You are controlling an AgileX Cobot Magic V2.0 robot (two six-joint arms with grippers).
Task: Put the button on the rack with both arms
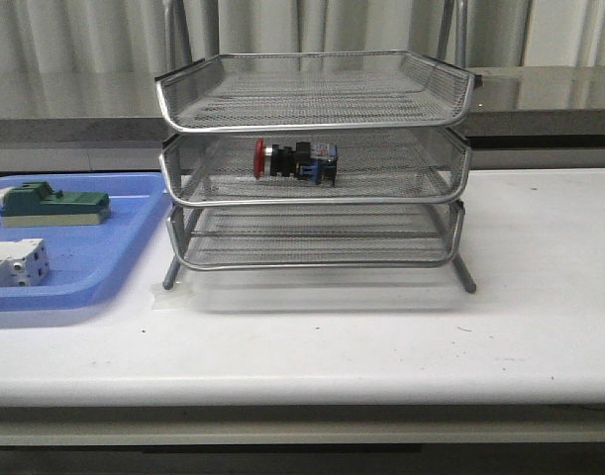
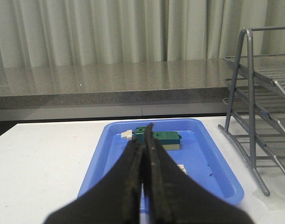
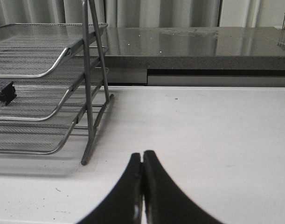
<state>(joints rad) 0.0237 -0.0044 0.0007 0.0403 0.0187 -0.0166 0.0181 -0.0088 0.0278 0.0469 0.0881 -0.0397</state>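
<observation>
your button (image 1: 294,161) lies on its side in the middle tier of the rack (image 1: 314,158), toward that tier's front edge and a little left of its centre. the red head points to the left side of the rack, the blue block to the right. the low wire front rim of the tier runs just in front of it, and the top tier sits directly over it. the bottom tier shows only mesh. in the right wrist view you catch just a dark end of the button (image 3: 4,92) at the picture's edge, between the tier rims.

the rack stands on the white table (image 1: 381,327), near its back edge and about midway across, with its rod legs on the surface. just beside its left legs lies a blue tray (image 1: 104,267), reaching the front view's left edge. in the tray you have a green block (image 1: 52,205) toward the back and a white part (image 1: 15,263) nearer the front; they are apart from each other.

your left gripper (image 2: 143,140) hangs over the near end of the tray with its fingers pressed together, nothing between them. your right gripper (image 3: 142,156) is over bare table on the rack's right side, clear of the legs, fingers likewise pressed together and empty. neither arm shows in the front view.
</observation>
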